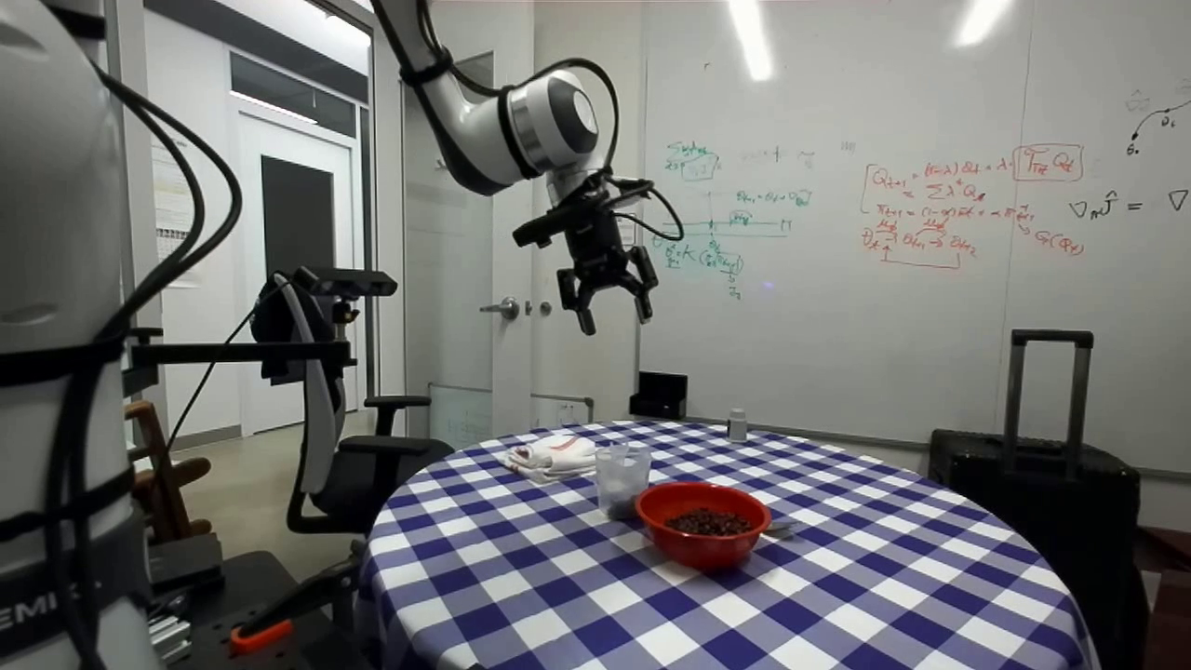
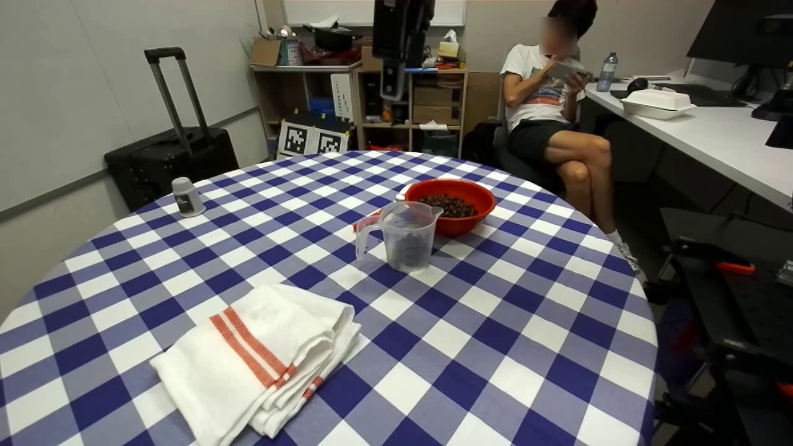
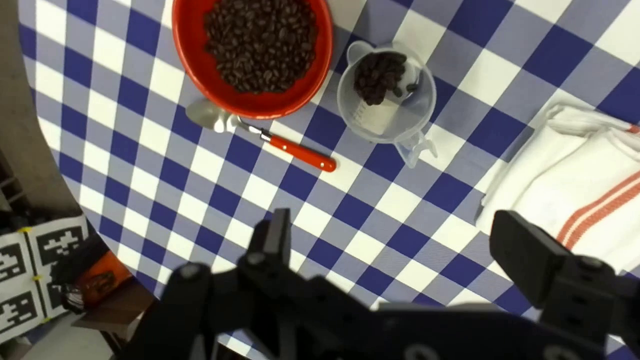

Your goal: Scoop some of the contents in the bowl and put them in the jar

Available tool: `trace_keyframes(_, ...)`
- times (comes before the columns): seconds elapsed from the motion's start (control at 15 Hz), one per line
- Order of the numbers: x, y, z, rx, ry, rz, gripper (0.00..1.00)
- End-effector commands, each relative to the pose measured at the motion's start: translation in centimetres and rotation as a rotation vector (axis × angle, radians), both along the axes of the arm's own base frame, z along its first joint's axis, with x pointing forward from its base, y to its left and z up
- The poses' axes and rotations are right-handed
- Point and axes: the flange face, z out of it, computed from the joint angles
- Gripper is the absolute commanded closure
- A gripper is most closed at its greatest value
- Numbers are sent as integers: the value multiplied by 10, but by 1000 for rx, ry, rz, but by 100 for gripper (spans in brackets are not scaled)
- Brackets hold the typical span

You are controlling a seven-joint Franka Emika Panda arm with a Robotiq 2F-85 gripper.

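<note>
Hand (image 3: 395,235) — beans (image 3: 260,47) in bowl (image 3: 260,106), jug (image 3: 400,117)

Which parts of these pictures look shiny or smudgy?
In an exterior view, two bright streaks, probably reflected lighting, glare on the whiteboard; in an exterior view, the seated person's face is blurred over; in the wrist view, the spoon glints at its metal end and the pincer looks dark and slightly soft.

bowl (image 3: 260,106) cropped by wrist view's top edge, face (image 2: 559,36) blurred
</note>
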Motion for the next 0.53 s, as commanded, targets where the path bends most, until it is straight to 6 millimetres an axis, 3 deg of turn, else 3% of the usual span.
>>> trace_keyframes(0.0,65,-3,-15,-44,44,187,0)
trace_keyframes(0.27,110,-12,-25,-37,36,409,0)
trace_keyframes(0.47,132,-19,-34,-31,52,570,0)
